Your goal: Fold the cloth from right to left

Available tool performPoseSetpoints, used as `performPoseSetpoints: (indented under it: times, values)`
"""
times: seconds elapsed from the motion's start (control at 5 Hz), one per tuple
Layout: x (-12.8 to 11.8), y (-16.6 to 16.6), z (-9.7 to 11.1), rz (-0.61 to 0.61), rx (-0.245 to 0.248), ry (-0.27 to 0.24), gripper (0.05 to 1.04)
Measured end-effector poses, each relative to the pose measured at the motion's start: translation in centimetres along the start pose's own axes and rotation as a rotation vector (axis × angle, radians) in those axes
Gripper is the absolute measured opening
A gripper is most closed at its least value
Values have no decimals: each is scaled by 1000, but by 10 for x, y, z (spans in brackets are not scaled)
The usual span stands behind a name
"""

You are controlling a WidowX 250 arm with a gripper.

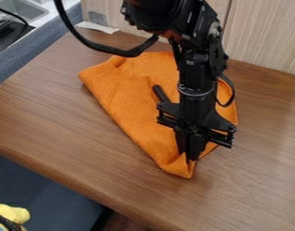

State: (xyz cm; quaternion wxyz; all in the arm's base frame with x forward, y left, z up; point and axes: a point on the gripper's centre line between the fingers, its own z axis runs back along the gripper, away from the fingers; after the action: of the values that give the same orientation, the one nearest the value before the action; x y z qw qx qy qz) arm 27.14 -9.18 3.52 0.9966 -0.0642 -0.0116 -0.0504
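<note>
The gripper (191, 156) points down at the front corner of the orange cloth (130, 99), and its fingers are close together, shut on the fabric there. Around the fingertips the cloth is bunched and slightly raised. The rest lies on the wooden table, with a folded-over layer along its left side and a narrow corner toward the front. The arm and gripper hide part of the cloth's middle and right side.
The brown table (71, 131) has its front edge running from the left down to the bottom. A pale wood panel (267, 36) rises behind it. A white paper scrap (97, 27) lies at the back left. Something yellow (11, 213) is at the lower left, off the table.
</note>
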Motion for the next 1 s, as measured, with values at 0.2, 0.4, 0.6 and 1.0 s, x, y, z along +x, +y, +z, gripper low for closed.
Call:
performPoseSetpoints:
  times: [0.2, 0.4, 0.6, 1.0]
  values:
    - [1, -3, 14, -59, -18, 8, 84]
    - [18, 0, 37, -77, -30, -38, 84]
    - [34, 10, 58, -45, -51, -63, 84]
    - [61, 56, 88, 94, -108, -129, 84]
